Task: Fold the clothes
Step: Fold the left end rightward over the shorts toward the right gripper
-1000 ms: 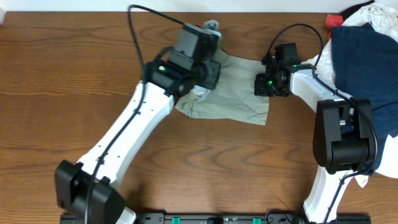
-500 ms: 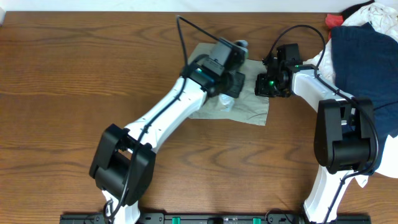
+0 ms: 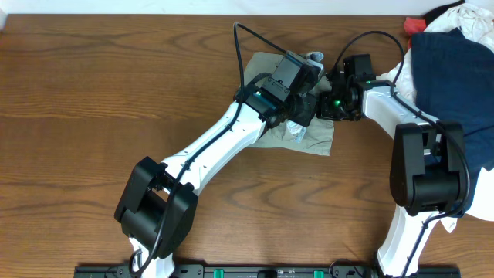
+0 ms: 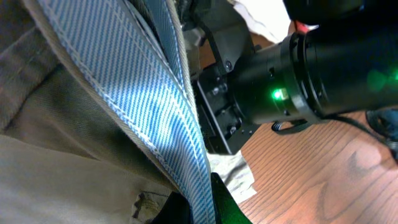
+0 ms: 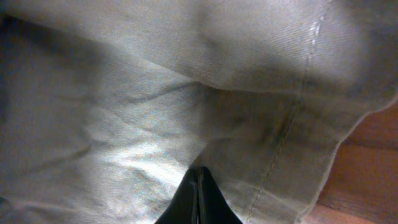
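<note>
Left end effector [image 3: 302, 108] clenched on the shorts [image 3: 320, 139]. In the wrist view its dark tips [image 4: 189, 208] pinch a blue-grey twill band [image 4: 155, 118] at the frame's lower edge. Right end effector [image 3: 330, 100] clenched too, tips [image 5: 198, 186] pressed together against the cloth. Cannot tell if a fold is caught between them.

Worktop [image 3: 93, 116]: brown wood grain, wide and bare on the left half and along the front. A heap sits at the far right corner, cut off by the frame: dark navy garment [image 3: 451, 69], smooth and bulky, with white cloth [image 3: 463, 15] and a scrap of red [image 3: 413, 25] behind it.

Shorts lie at centre-rear, bunched between both wrists. They are khaki cotton, wrinkled, with a stitched seam near the hem [image 5: 280, 155]. Most of the garment is hidden under the left arm; only the far-left part, the near-right corner and a pale crumpled lining [image 3: 297, 131] show. The overall outline is hard to make out.

The two wrists are nearly touching, and the right arm's black housing [image 4: 298, 81] fills the upper right of the left camera's view, green lamp lit.
</note>
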`<act>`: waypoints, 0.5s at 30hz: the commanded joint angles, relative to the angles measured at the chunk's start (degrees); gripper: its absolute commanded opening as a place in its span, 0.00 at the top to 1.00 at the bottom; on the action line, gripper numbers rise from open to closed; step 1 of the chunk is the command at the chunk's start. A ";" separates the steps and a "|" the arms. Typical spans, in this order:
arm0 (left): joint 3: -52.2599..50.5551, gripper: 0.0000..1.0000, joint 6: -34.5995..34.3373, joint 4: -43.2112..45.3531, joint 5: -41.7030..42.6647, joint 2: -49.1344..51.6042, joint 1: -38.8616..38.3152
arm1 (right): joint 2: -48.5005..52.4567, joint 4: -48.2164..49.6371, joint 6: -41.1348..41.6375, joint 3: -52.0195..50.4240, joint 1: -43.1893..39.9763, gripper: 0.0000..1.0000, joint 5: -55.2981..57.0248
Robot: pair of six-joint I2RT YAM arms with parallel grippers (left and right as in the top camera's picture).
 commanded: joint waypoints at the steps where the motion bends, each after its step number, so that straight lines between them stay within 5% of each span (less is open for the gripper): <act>1: 1.42 0.94 -1.92 1.57 1.20 0.13 -0.46 | 3.21 -1.51 0.83 -3.15 0.11 0.99 0.87; 15: 1.42 0.94 -5.46 4.61 1.18 2.34 -1.22 | 3.21 -1.73 0.81 -3.15 0.11 0.99 0.68</act>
